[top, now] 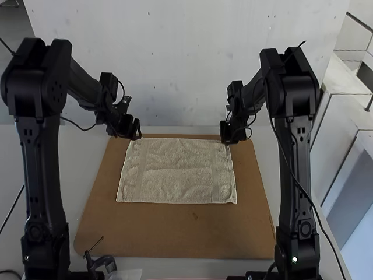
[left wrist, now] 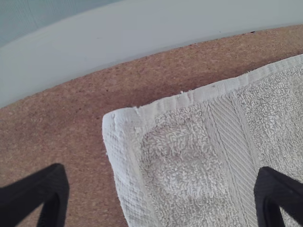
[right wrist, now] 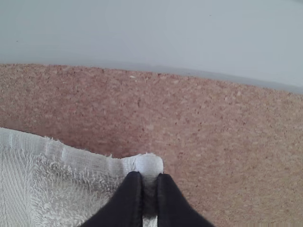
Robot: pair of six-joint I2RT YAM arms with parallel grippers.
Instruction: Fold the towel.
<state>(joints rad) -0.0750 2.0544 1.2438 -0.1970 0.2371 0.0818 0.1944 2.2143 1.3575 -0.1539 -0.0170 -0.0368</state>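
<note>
The cream towel (top: 178,172) lies spread as a rectangle on the brown board. At its far left corner is my left gripper (top: 137,135); in the left wrist view that gripper (left wrist: 162,189) is open, its fingers apart on either side of the towel's corner (left wrist: 135,123). My right gripper (top: 226,141) is at the far right corner. In the right wrist view my gripper (right wrist: 150,187) is shut on that corner of the towel (right wrist: 71,175), a bit of white hem showing between the fingertips.
The cork board (top: 195,233) reaches beyond the towel on all sides, widest at the near side. A pale table (top: 195,133) surrounds it. A small black clamp-like object (top: 104,262) and cables are at the near left.
</note>
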